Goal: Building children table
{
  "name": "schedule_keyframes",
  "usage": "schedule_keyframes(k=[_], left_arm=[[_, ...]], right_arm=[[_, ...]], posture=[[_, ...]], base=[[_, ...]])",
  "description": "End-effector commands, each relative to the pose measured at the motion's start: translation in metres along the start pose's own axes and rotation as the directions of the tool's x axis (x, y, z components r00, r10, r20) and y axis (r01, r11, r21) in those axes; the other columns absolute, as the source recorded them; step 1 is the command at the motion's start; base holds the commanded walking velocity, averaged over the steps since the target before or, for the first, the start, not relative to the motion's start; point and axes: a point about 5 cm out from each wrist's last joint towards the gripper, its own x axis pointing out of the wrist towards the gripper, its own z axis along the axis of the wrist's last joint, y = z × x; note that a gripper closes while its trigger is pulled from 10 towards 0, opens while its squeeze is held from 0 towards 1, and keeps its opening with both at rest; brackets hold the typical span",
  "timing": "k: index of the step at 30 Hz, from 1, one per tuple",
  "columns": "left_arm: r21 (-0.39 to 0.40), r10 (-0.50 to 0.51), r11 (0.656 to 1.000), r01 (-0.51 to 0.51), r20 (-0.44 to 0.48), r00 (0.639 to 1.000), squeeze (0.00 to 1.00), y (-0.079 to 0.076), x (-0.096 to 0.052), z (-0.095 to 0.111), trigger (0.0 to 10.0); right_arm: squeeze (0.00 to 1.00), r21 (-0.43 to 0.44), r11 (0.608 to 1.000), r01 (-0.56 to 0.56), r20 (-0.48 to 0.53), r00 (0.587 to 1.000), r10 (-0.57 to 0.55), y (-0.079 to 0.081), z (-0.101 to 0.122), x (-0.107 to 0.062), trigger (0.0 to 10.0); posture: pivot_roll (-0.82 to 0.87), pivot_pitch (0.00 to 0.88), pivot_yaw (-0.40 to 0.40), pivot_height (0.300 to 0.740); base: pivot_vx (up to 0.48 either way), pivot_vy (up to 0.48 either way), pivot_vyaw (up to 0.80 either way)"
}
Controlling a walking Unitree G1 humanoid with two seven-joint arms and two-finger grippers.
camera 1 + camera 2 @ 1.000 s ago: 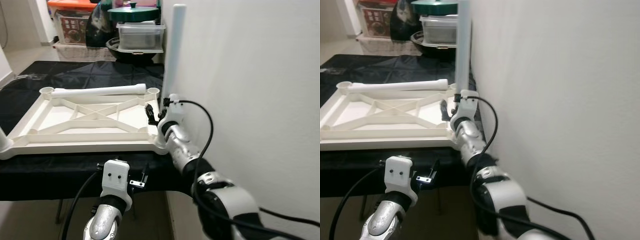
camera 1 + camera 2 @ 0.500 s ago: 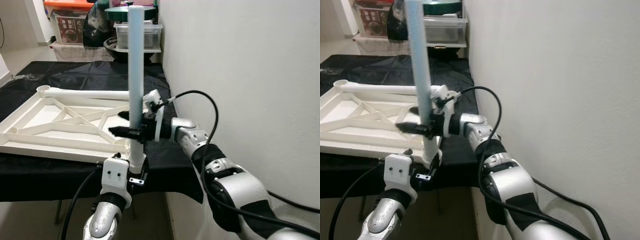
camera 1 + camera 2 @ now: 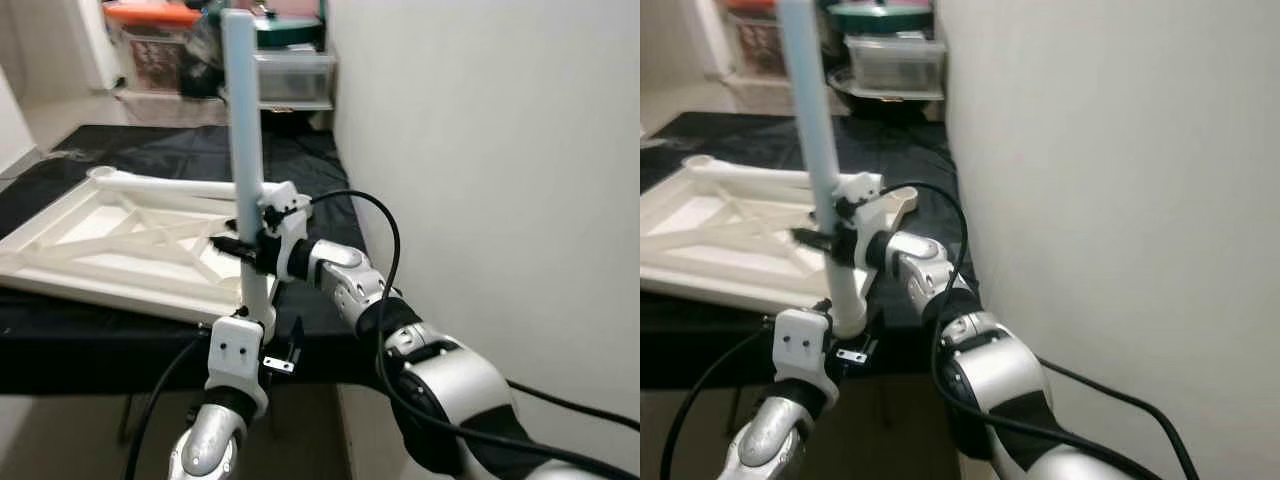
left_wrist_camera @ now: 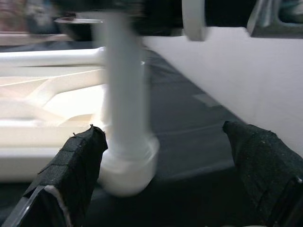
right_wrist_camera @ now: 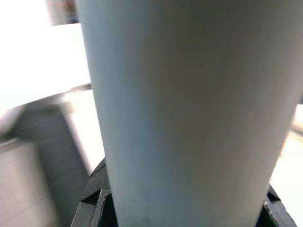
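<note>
Black cloth [image 3: 120,335] covers the long work surface that runs along a plain white wall [image 3: 480,150], with my right gripper [image 3: 243,250] clamped around a pale blue table leg [image 3: 243,130] that is held upright at the surface's near corner. The leg's widened white foot [image 4: 127,165] hangs above the cloth just beside the corner of the upturned white tabletop [image 3: 110,250], whose ribbed underside faces up. A second leg [image 3: 170,184], white, lies flat across the tabletop's far edge between two round sockets. My left gripper [image 4: 165,175] hovers low at the table's front edge, its two black fingers [image 4: 71,170] spread wide and holding nothing, the leg's foot between them but untouched as far as the left wrist view shows. In the right wrist view the leg's shaft [image 5: 189,113] sits close against the lens, black finger edges flanking it. At the far end of the room, a clear lidded storage box [image 3: 292,76] and a dark green lid [image 3: 290,30] are stacked against the wall, an orange-lidded bin [image 3: 150,40] beside them on pale flooring [image 3: 60,110]. The views are slightly blurred.
</note>
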Motion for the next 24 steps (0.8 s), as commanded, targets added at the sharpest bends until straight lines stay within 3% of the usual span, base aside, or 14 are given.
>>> schedule_keyframes(k=[1, 2, 3, 6, 7, 10, 12, 13, 14, 16, 17, 21, 22, 24], left_arm=[[0.004, -0.001, 1.0, 0.001, -0.008, 1.0, 0.0, 0.0, -0.001, -0.002, 10.0], [0.004, -0.002, 1.0, 0.003, -0.008, 1.0, 0.0, -0.001, -0.001, -0.003, 10.0], [0.004, -0.002, 1.0, 0.003, -0.008, 1.0, 0.0, -0.001, -0.001, -0.003, 10.0], [0.005, -0.003, 1.0, 0.003, -0.009, 1.0, 0.0, -0.001, -0.001, -0.003, 10.0], [0.005, -0.004, 1.0, 0.004, -0.01, 1.0, 0.0, -0.001, -0.001, -0.003, 10.0], [0.005, -0.005, 1.0, 0.005, -0.01, 1.0, 0.0, -0.001, -0.001, -0.003, 10.0], [0.004, -0.006, 1.0, 0.006, -0.01, 1.0, 0.0, -0.001, -0.001, -0.003, 10.0], [0.004, -0.007, 1.0, 0.007, -0.01, 1.0, 0.0, -0.001, -0.001, -0.003, 10.0], [0.004, -0.007, 1.0, 0.007, -0.01, 1.0, 0.0, -0.001, -0.001, -0.003, 10.0], [0.005, -0.007, 1.0, 0.007, -0.011, 1.0, 0.0, -0.001, -0.001, -0.003, 10.0], [0.005, -0.007, 1.0, 0.007, -0.01, 1.0, 0.0, -0.001, -0.001, -0.003, 10.0], [0.006, -0.005, 1.0, 0.005, -0.009, 1.0, 0.0, -0.001, -0.001, -0.003, 10.0], [0.006, -0.005, 1.0, 0.005, -0.01, 1.0, 0.0, -0.001, -0.001, -0.003, 10.0], [0.006, -0.005, 1.0, 0.005, -0.009, 1.0, 0.0, -0.001, -0.001, -0.003, 10.0]], right_arm=[[0.0, 0.067, 0.962, 0.265, -0.041, 0.964, -0.263, -0.028, -0.009, -0.01, 0.0], [0.0, 0.074, 0.91, 0.407, -0.044, 0.913, -0.405, -0.042, -0.012, -0.016, 0.0], [0.0, 0.074, 0.91, 0.407, -0.044, 0.913, -0.405, -0.042, -0.012, -0.016, 0.0], [0.0, 0.102, 0.831, 0.547, -0.048, 0.837, -0.545, -0.055, -0.015, -0.025, 0.0], [0.0, 0.148, 0.731, 0.666, -0.073, 0.745, -0.664, -0.061, -0.023, -0.032, 0.0], [0.0, 0.166, 0.673, 0.72, -0.098, 0.691, -0.716, -0.056, -0.029, -0.033, 0.0], [0.0, 0.173, 0.674, 0.718, -0.107, 0.694, -0.712, -0.052, -0.031, -0.031, 0.0], [0.0, 0.194, 0.696, 0.691, -0.116, 0.721, -0.683, -0.045, -0.032, -0.027, 2.1], [0.0, 0.199, 0.727, 0.657, -0.099, 0.752, -0.652, -0.038, -0.031, -0.023, 10.0], [0.0, 0.2, 0.747, 0.633, -0.085, 0.771, -0.631, -0.034, -0.029, -0.021, 10.0], [1.0, 0.225, 0.784, 0.578, -0.051, 0.811, -0.583, -0.028, -0.024, -0.017, 10.0], [1.0, 0.225, 0.838, 0.496, 0.036, 0.856, -0.516, -0.022, -0.01, -0.012, 10.0], [0.0, 0.254, 0.866, 0.431, 0.052, 0.888, -0.457, -0.019, -0.006, -0.009, 10.0], [0.0, 0.298, 0.885, 0.357, 0.059, 0.919, -0.39, -0.017, -0.004, -0.007, 10.0]], posture=[[0.03, 0.0, -0.084, 0.74], [0.03, 0.0, -0.084, 0.74], [0.03, 0.0, -0.084, 0.74], [0.02, 0.0, -0.082, 0.74], [0.02, 0.0, -0.082, 0.74], [0.02, 0.0, -0.082, 0.74], [0.02, 0.0, -0.082, 0.74], [0.02, 0.0, -0.077, 0.74], [0.02, 0.0, -0.077, 0.74], [0.02, 0.0, -0.077, 0.74], [0.02, 0.0, -0.077, 0.74], [0.02, 0.0, -0.077, 0.74], [0.02, 0.0, -0.071, 0.74], [0.02, 0.0, -0.071, 0.74]], base=[[0.0, 0.0, 0.0], [0.0, 0.0, 0.0], [0.0, 0.0, 0.0], [0.0, 0.0, 0.0], [0.0, 0.0, 0.0], [0.0, 0.0, 0.0], [0.0, 0.0, 0.0], [0.0, 0.0, 0.0], [0.0, 0.0, 0.0], [0.0, 0.0, 0.0], [0.0, 0.0, 0.0], [0.0, 0.0, 0.0], [0.0, 0.0, 0.0], [0.0, 0.0, 0.0]])
